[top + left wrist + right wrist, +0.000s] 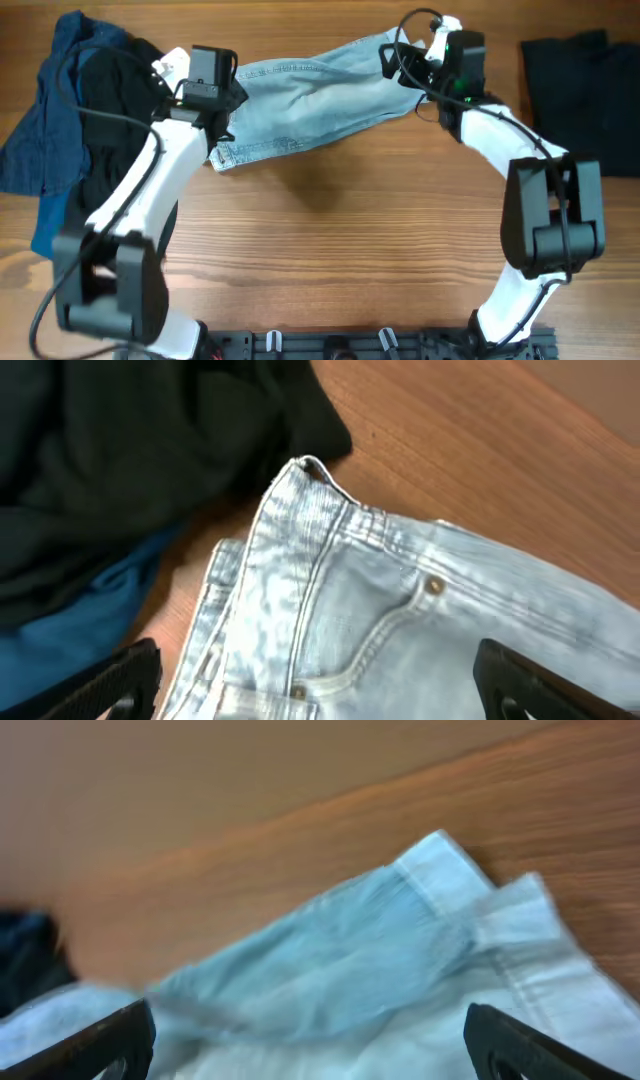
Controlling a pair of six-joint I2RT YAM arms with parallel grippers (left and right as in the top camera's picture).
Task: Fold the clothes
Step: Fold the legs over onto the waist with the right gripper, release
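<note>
Denim shorts [310, 95], pale blue, lie stretched across the bench [340, 240] in the overhead view, running from about 9 o'clock to 1 o'clock of the middle. The left pincer [222, 118] sits over their 9 o'clock end and the right pincer [400, 62] over their 1 o'clock end. A black garment [110, 110] is heaped on a royal-blue garment [35, 140] at the far 9 o'clock edge. A dark folded garment [585, 95] lies well apart at 3 o'clock.

Seen from the left wrist, the left pincer [325, 685] stands spread wide, its fingers [115, 680] at the two lower corners with nothing clamped between them. The denim shorts [400, 610] lie below, waistband and riveted pocket showing. The black garment [130, 450] is at 10 o'clock, the royal-blue garment [70, 630] at 8 o'clock, and bare bench [480, 450] at 1 o'clock.

Seen from the right wrist, which is blurred, the right pincer [310, 1045] is likewise spread wide and grips nothing, its fingers [100, 1040] at the lower corners. A hemmed corner of the denim shorts [400, 960] lies below on the bench [250, 820].
</note>
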